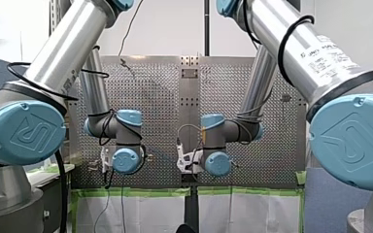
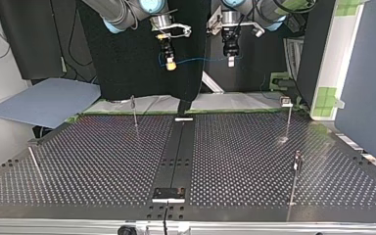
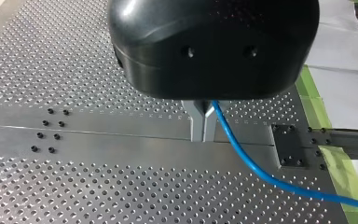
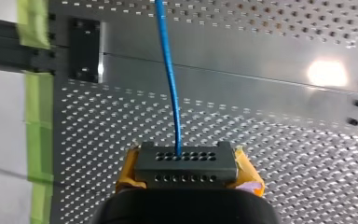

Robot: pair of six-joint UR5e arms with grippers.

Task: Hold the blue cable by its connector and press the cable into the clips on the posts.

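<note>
Blue cable (image 2: 198, 60) aloft between both arms, pressing-in not yet begun
Perforated table (image 2: 103, 166) open below, thin posts (image 2: 135, 111) well apart toward its edges; cable spans above the top view's far edge. My right gripper (image 2: 170, 63) clenches the connector (image 4: 186, 162), my left gripper (image 3: 203, 126) pinches the cable; next, I judge: descend, align over a clip (image 2: 286, 102)

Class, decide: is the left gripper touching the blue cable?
Touching. In the left wrist view the blue cable runs out from between the closed metal fingers of the left gripper.
</note>
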